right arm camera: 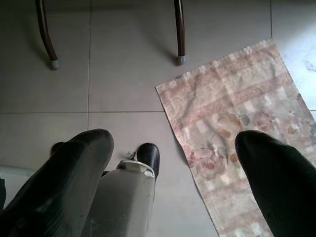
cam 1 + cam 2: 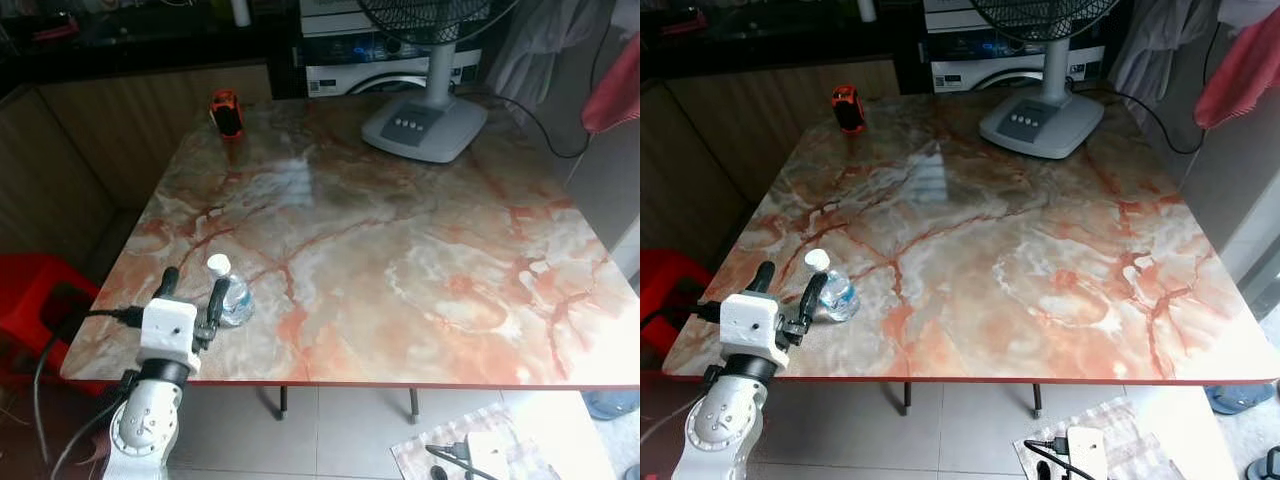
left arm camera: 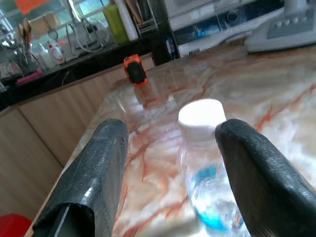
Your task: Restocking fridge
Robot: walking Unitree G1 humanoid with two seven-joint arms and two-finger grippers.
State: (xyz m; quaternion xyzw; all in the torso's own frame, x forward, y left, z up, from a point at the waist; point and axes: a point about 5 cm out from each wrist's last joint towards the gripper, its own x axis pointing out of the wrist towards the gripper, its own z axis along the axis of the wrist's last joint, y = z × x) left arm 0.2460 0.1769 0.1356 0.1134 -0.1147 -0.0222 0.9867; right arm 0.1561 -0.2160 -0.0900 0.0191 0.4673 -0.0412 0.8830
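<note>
Left end effector [image 2: 192, 283] was spread wide at the tabletop's [image 2: 400, 250] near-left corner, water bottle [image 2: 231, 293] against its right finger, not gripped. Right end effector [image 1: 173, 173] hung released over the floor rug [image 1: 237, 128].

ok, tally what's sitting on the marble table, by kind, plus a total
Water bottles: 1, clear with a white cap, near the table's front left corner, just beyond the right finger of the left gripper
Fans: 1, grey base at the far side
Small orange-and-black objects: 1, far left corner; what it is cannot be told
Total: 3
</note>
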